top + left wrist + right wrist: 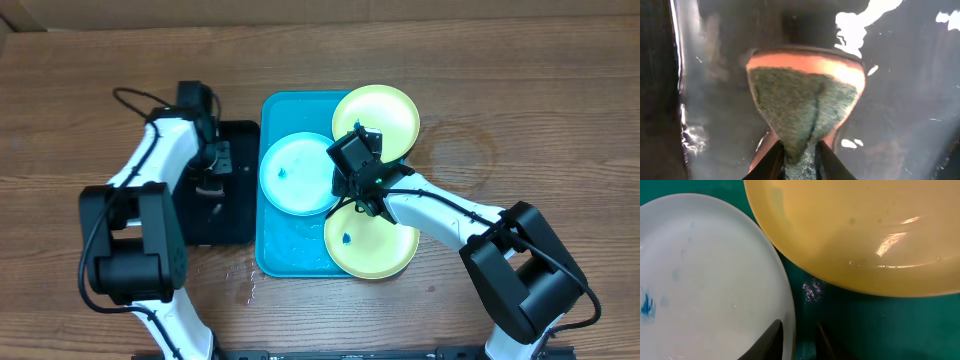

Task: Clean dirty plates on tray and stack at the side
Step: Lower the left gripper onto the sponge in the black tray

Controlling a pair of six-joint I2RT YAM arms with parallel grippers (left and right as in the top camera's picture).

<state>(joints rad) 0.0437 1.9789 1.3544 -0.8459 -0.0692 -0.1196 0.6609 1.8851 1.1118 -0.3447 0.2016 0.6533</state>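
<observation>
Turquoise plastic is seen at the middle of the wooden bench (520, 100): the tray (272, 240), on which all 3 plates are laid. The cyan plate (295, 185) is placed on the tray's left half, with a blue speck near its middle. The far yellow-green plate (385, 112) is set at the back right corner and is carried partly past the tray's rim. The near yellow-green plate (375, 250) is set at the front right, also overhanging the rim, and is marked by a blue speck on its left side. The right jaws are positioned among the 3 plates, at the cyan plate's right edge. In the right wrist view that plate's rim is straddled by the 2 fingers (771, 339), which are set narrowly apart; whether the rim is pinched cannot be told. A blue smear is shown on the cyan plate's left side there, and the far yellow-green plate is seen just beyond, with a strip of tray between them. Just left of the tray a black tray (235, 215) is placed, and the left jaws are held over it. A sponge (802, 100), orange with a green scouring face, is pinched at its narrow end between those jaws, with the wet black surface behind it.
</observation>
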